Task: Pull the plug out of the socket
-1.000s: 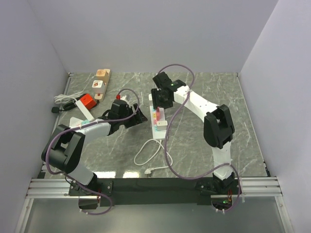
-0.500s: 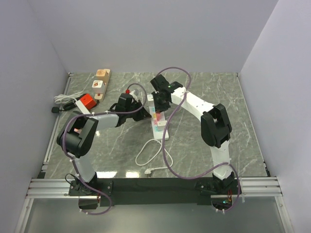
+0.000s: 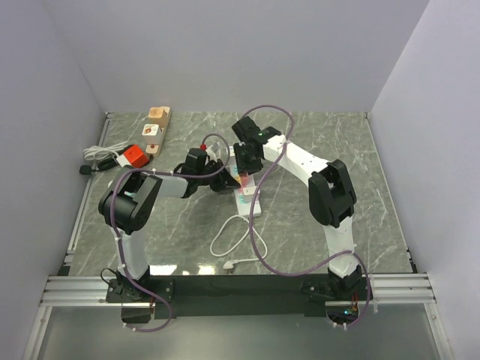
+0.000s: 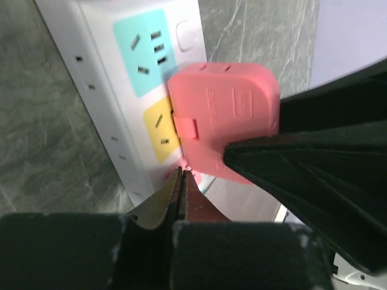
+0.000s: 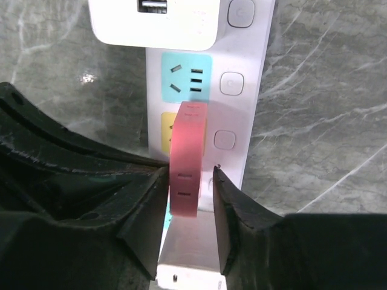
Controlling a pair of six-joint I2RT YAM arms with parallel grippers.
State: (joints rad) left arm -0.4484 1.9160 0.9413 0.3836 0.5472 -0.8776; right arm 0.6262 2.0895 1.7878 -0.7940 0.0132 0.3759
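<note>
A pink plug (image 5: 186, 163) stands in a socket of the white power strip (image 5: 242, 109) at the table's middle (image 3: 247, 202). My right gripper (image 5: 190, 175) straddles this plug from above, open: the left finger lies against its side and a gap shows before the right finger. In the left wrist view the same pink plug (image 4: 224, 115) sits over the strip's yellow socket. My left gripper (image 4: 180, 175) is shut with nothing in it, its tips at the strip (image 4: 109, 78) just beside the plug's base. In the top view both grippers meet over the strip (image 3: 238, 174).
A white adapter (image 5: 154, 21) fills the strip's far end. The strip's white cord (image 3: 229, 240) loops toward the near edge. At the far left lie a wooden socket bar (image 3: 156, 127), an orange block (image 3: 135, 156), a white cable bundle (image 3: 97, 154) and a small black plug end (image 3: 85, 169).
My left arm has swung right to the power strip and its gripper has shut. The right gripper has settled lower over the pink plug.
</note>
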